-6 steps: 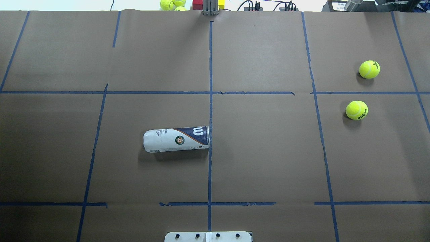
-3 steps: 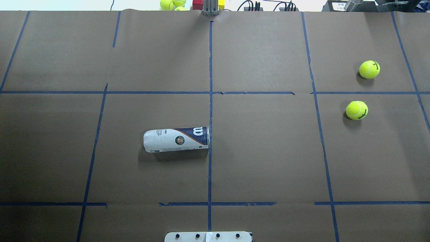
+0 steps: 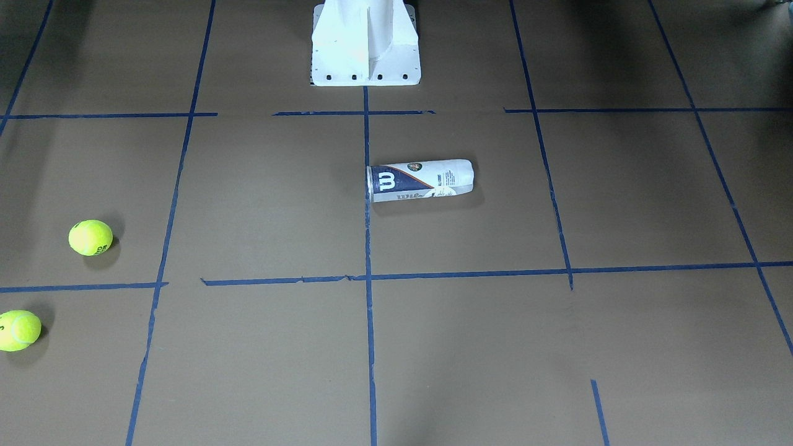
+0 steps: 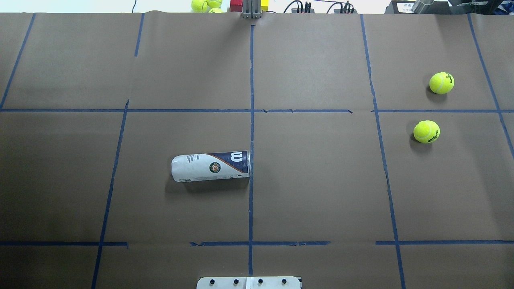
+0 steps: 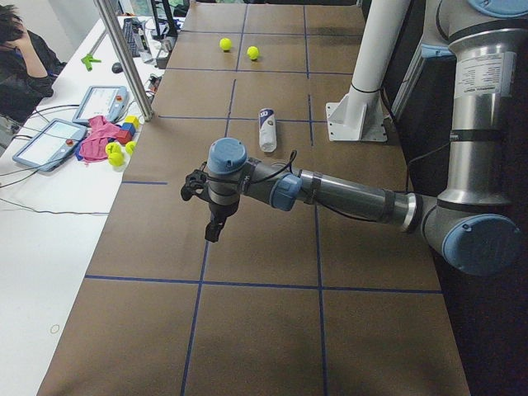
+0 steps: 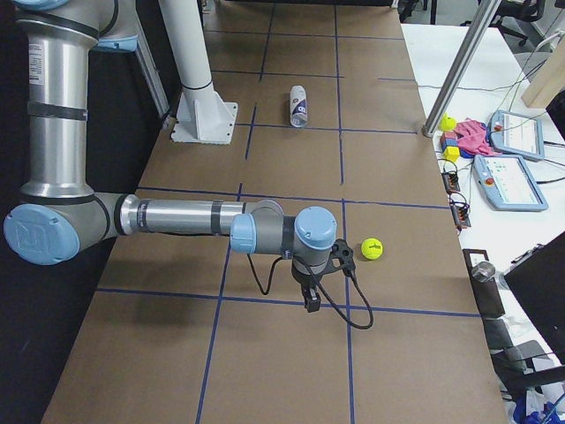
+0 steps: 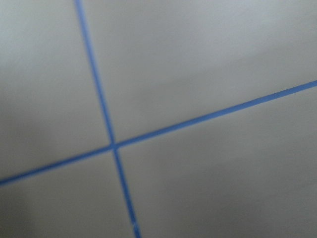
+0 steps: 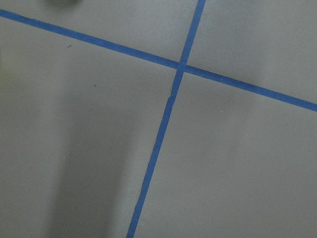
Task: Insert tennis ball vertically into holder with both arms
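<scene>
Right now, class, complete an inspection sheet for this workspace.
Surface: brown paper table with blue tape grid.
Job's things: holder lying on its side; tennis ball and second tennis ball loose on the robot's right.
Clutter: spare balls and coloured blocks on the white side table.
Grippers: left gripper and right gripper above the table; open or shut cannot be told.
Cables: black cable looping from the right wrist.
Surroundings: white pedestal; a person; teach pendants.

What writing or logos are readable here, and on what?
"W": on the holder, navy end by its mouth.
"Wilson": on the nearer tennis ball.
"3", seemingly: on the farther tennis ball.
Holder's round emblem and small print: too small to read.
</scene>
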`<action>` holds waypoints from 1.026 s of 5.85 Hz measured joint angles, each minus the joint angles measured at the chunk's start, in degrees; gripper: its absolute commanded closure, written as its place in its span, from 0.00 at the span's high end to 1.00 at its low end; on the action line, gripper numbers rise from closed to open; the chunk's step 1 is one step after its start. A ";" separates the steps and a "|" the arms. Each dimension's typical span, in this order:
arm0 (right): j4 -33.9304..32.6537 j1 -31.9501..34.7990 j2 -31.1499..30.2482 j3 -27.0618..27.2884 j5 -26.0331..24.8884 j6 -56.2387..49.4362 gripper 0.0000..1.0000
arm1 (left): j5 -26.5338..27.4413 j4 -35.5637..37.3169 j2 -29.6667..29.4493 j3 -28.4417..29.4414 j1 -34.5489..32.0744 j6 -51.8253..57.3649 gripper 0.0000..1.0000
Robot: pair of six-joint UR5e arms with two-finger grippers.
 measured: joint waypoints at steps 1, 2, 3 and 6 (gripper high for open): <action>0.00 0.00 0.00 0.00 0.01 0.00 1.00 | -0.34 -5.33 -2.17 -0.58 4.04 -1.74 1.00; 0.00 0.00 0.00 0.00 0.00 0.00 1.00 | -0.47 -8.27 -6.28 -1.03 8.66 -2.53 1.00; 0.00 0.00 0.00 0.00 0.03 0.00 1.00 | -0.40 -9.04 -11.67 -1.14 14.30 -2.98 1.00; 0.00 0.00 0.00 -0.02 0.01 0.00 1.00 | 9.70 -6.83 -28.01 -0.87 34.32 -3.09 1.00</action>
